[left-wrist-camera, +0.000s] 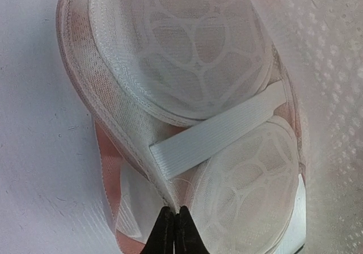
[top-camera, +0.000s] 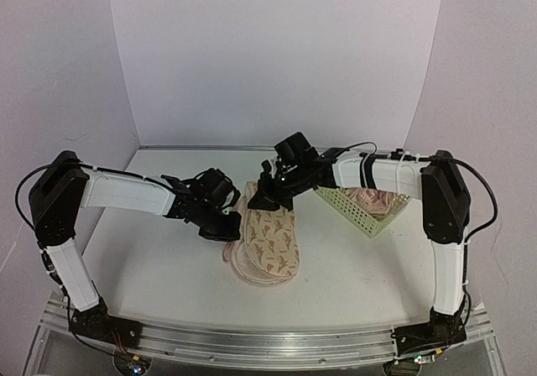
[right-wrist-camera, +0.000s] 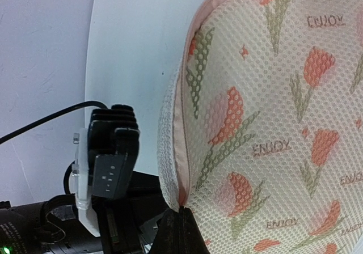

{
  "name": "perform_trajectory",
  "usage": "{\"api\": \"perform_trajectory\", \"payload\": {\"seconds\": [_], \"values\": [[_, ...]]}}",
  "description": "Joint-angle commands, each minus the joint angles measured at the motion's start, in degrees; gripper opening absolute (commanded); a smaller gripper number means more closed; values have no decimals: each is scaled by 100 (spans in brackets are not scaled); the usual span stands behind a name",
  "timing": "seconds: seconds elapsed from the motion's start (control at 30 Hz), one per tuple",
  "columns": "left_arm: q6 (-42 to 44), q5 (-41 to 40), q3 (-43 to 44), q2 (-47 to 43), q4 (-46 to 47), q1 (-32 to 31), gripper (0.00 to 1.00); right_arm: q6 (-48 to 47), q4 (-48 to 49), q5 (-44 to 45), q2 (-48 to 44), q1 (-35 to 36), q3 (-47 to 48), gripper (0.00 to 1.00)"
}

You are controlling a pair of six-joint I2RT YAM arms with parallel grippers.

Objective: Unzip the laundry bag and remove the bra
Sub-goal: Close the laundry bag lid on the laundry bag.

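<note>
The laundry bag [top-camera: 270, 237], beige mesh with reddish leaf print, lies mid-table with its zip edge parted. My right gripper [top-camera: 258, 201] is shut on the rim of the printed top flap [right-wrist-camera: 266, 112] at its far end, shown in the right wrist view [right-wrist-camera: 182, 211]. My left gripper [top-camera: 228, 233] is shut on the seam of the bag's inner white mesh layer [left-wrist-camera: 187, 55], shown in the left wrist view [left-wrist-camera: 174, 211]. That layer shows two white domed lattice cups, a white elastic band [left-wrist-camera: 218, 135] and pink trim [left-wrist-camera: 108, 180]. I cannot make out the bra; only a pinkish tint shows through the mesh.
A pale yellow-green lattice basket [top-camera: 357, 211] stands tilted at the right, behind my right arm, with pinkish garments [top-camera: 375, 200] in it. White walls close the back and sides. My left gripper's body [right-wrist-camera: 108, 169] shows close beside the bag in the right wrist view.
</note>
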Motion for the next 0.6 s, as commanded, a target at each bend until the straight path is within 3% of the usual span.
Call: {"api": "perform_trajectory", "payload": {"seconds": [0.0, 0.2, 0.57], "values": [[-32, 56, 31, -151, 261, -22, 9, 56, 269, -88, -115, 84, 351, 0], [-4, -309, -38, -440, 205, -22, 36, 65, 278, -57, -27, 90, 341, 0], [105, -1755, -138, -1135, -468, -16, 45, 82, 269, 13, 219, 97, 480, 0]]}}
